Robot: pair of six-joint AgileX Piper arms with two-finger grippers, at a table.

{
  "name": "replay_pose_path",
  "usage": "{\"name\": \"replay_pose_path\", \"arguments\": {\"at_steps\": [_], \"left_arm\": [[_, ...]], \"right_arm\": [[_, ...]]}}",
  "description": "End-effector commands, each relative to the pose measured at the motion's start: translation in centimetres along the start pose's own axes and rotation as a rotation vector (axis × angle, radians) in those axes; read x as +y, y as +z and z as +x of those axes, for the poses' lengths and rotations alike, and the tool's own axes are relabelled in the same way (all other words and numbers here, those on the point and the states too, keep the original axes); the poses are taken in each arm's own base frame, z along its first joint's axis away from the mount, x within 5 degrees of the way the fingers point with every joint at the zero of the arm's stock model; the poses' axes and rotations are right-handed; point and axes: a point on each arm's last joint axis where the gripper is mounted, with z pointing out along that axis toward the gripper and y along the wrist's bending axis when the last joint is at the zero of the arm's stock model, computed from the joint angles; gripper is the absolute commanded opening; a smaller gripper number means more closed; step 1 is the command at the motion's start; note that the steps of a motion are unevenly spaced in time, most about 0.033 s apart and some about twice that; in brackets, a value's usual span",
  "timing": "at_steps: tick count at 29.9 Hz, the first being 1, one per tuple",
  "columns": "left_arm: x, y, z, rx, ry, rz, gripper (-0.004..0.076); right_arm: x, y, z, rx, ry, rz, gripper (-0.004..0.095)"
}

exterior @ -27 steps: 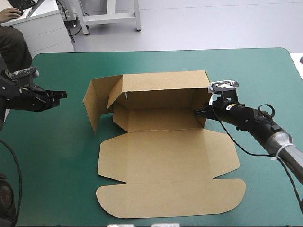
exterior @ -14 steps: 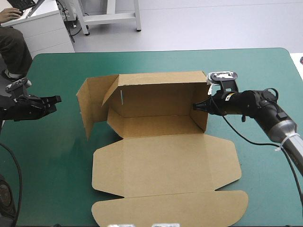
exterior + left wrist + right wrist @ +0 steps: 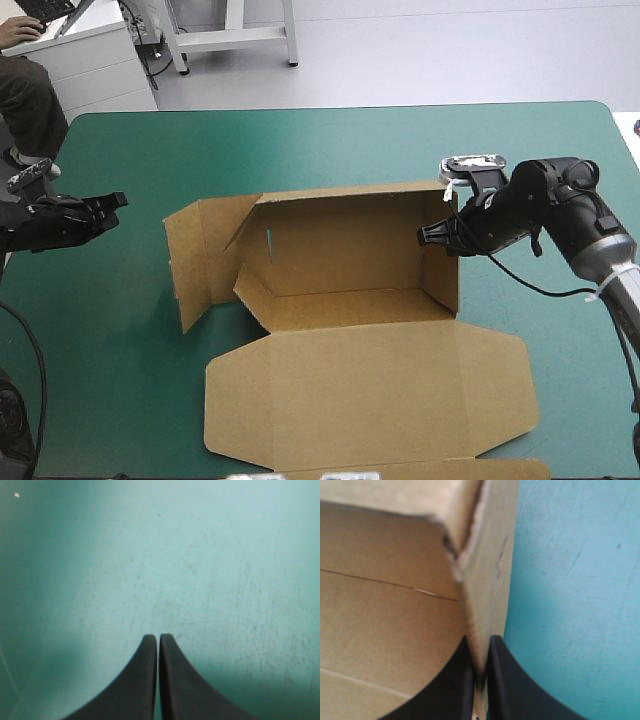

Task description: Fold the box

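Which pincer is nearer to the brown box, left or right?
Right. The right pincer is shut on the box, at its right wall; the left pincer hangs shut over the teal-green cover, apart from the box's left flap.

Brown box (image 3: 370, 390) on teal-green table (image 3: 300, 140)

The tabletop (image 3: 330, 135) wore a teal-green cover (image 3: 100, 380) that reached every edge in sight and turned round at both far corners. The cover showed as a broad strip along the far edge, a wide stretch down the left edge and a narrower one by the right edge. In the right wrist view it carried fine pale scratches (image 3: 577, 560) and a few dark dots. In the left wrist view it looked faintly scuffed, and a tiny white speck (image 3: 16, 494), perhaps a crumb, lay on it.
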Motion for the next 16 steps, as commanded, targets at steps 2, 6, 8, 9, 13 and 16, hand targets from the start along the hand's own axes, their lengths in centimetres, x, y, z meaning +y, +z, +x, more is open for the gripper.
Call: {"name": "replay_pose_path", "arguments": {"at_steps": [2, 6, 8, 9, 13, 16], "left_arm": [[-1.1, -1.6, -1.0, -0.094, -0.017, 0.033, 0.0], [-1.1, -1.6, -1.0, -0.096, -0.024, 0.034, 0.0], [-1.1, -1.6, -1.0, -0.092, -0.024, 0.035, 0.0], [-1.1, -1.6, -1.0, -0.092, -0.024, 0.035, 0.0], [-1.1, -1.6, -1.1, -0.103, -0.078, 0.042, 0.0], [-1.1, -1.6, -1.2, -0.109, -0.086, 0.045, 0.0]], "right_arm": [[0.0, 0.4, -0.8, -0.017, 0.001, 0.0, -0.0014], [-0.5, 3.0, -1.7, 0.006, 0.01, 0.01, -0.0014], [-0.6, 4.1, -2.1, 0.008, 0.014, 0.012, -0.0014], [-0.7, 4.7, -2.3, 0.011, 0.017, 0.014, -0.0014], [-1.1, 6.4, -2.8, 0.018, 0.021, 0.022, -0.0014], [-1.2, 7.2, -2.9, 0.032, 0.024, 0.024, -0.0005]]}}
